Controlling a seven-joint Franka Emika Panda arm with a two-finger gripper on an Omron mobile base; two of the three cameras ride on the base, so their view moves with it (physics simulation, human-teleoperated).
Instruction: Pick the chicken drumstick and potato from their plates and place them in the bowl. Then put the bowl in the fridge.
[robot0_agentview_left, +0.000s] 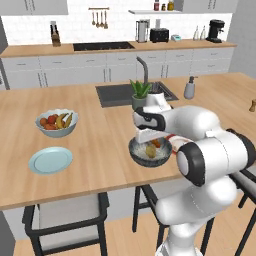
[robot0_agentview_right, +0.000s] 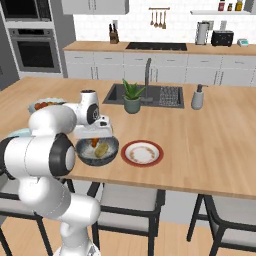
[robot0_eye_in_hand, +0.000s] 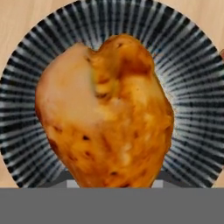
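The dark grey bowl (robot0_agentview_left: 136, 154) (robot0_agentview_right: 114, 148) stands near the island's front edge. Its striped inside (robot0_eye_in_hand: 192, 65) rings the hand view. My gripper (robot0_agentview_left: 150, 144) (robot0_agentview_right: 96, 141) points down into it, shut on the orange-brown chicken drumstick (robot0_agentview_left: 157, 143) (robot0_agentview_right: 94, 142) (robot0_eye_in_hand: 127, 127), which hides the fingertips. The yellowish potato (robot0_agentview_left: 149, 149) (robot0_agentview_right: 102, 149) lies in the bowl just under it. Nothing is on the light blue plate (robot0_agentview_left: 50, 160) at the left. Right of the bowl, the red-rimmed plate (robot0_agentview_right: 143, 152) holds nothing either. The fridge is out of view.
A pale fruit bowl (robot0_agentview_left: 56, 122) sits behind the blue plate. A potted plant (robot0_agentview_left: 139, 94) (robot0_agentview_right: 132, 96), the sink (robot0_agentview_right: 150, 95) and a soap dispenser (robot0_agentview_right: 198, 96) lie beyond the bowl. Stools (robot0_agentview_left: 65, 215) stand under the island's front edge. A black wall oven (robot0_agentview_right: 37, 50) is at the far left.
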